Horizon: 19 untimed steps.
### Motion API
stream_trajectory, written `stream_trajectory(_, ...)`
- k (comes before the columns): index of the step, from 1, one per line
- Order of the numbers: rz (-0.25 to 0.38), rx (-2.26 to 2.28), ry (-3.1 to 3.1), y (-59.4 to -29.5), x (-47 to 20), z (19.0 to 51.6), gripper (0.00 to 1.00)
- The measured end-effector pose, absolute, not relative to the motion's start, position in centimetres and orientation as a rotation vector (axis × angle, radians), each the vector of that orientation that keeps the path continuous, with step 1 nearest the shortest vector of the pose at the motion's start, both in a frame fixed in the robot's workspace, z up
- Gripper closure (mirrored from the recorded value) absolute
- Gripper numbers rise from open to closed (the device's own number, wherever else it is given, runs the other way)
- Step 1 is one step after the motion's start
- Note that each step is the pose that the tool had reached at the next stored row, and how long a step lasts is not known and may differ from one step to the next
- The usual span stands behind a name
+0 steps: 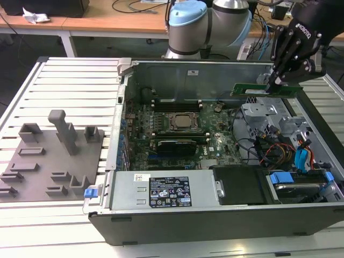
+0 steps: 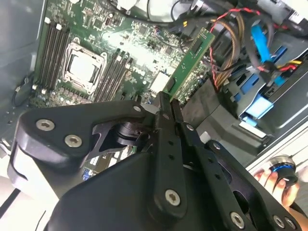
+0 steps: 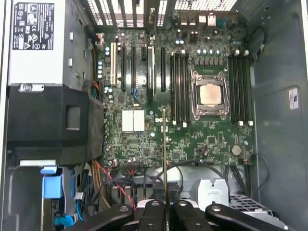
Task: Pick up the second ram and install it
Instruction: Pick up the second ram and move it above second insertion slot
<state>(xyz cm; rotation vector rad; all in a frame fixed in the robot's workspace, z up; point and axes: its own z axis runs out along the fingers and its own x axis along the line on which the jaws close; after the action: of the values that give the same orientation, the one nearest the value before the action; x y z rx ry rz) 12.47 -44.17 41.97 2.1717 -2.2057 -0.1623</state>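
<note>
End effector (image 1: 273,81) is clenched on the ram stick (image 1: 250,91). In the exterior view it grips the stick near its middle, and the green board juts out level to both sides. Both hang in the air above the open computer case (image 1: 215,226), over the end with the drive bays and cable bundles. The stick touches nothing but the fingers.

In the second wrist view the two black fingers (image 2: 161,120) are pinched flat against the stick's faces, and the green board runs away from them with its dark chips showing. In the first wrist view the stick appears edge-on as a thin line rising from the end effector (image 3: 165,206) toward the motherboard (image 3: 211,144).

The processor socket (image 3: 210,94) has banks of long black memory slots (image 3: 179,86) on either side. The held stick sits well apart from both banks, off toward the cable end of the board. I cannot tell from these views which slots are already filled.

A grey fixture plate (image 1: 54,161) with its blocks lies on the slatted desk (image 1: 64,80) beside the case, at the exterior view's left. No green stick is visible on it.

Progress, as I judge it: the pick-up is done and the grasp looks firm. The install is not yet done, since the stick is neither lined up over a slot nor seated in one.
</note>
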Motion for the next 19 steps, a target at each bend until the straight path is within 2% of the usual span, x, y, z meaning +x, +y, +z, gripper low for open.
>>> stream_trajectory(19, -0.177, 2.164, -2.198, -44.2, 20.5, 42.0, 0.87)
